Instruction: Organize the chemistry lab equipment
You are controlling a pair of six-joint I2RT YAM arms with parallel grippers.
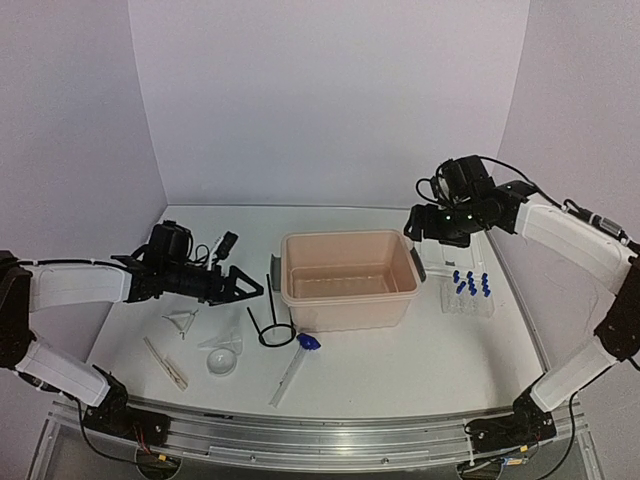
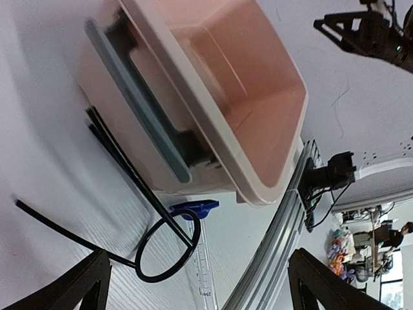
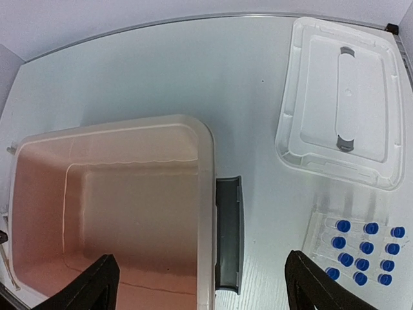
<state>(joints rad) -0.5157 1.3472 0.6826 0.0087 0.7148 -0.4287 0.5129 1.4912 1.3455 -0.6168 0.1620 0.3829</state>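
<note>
While both arms are hovering above the bench [image 1: 400, 372], neither one is holding anything.

Left gripper [image 1: 250, 286]: hanging left of centre in the top view and pointing toward the left end of the beige plastic tub [image 1: 345, 310]. Its jaws are standing wide apart with nothing between them.

Right gripper [image 1: 412, 228]: hanging over the tub's upper-right corner and looking down into it. Its jaws are also spreading wide and gripping nothing.

The tub is sitting at the centre of the top view, with a grey handle [image 3: 227, 232] showing on its right end. A white rectangular lid [image 3: 335, 97] is lying flat in the upper right of the right wrist view, apart from the tub.

Equipment, all resting on the bench outside the tub:
- Small clear blue-capped tubes [image 1: 470, 284] are sitting in rows in a clear tube rack [image 1: 486, 311], right of the tub and not touching it.
- Black wire ring stand [image 1: 263, 338] is lying at the tub's lower-left corner, its rods running close along the tub wall; whether they are touching it, I cannot tell.
- Slender clear blue-tipped tool [image 1: 292, 370] is lying just right of the ring, with its blue end nearest the tub and its body angling toward the lower left.
- Clear funnel [image 1: 222, 358] is lying left of the ring stand, apart from it.
- Wooden clamp [image 1: 168, 365] is lying further left at an angle, toward the lower left of the frame.
</note>
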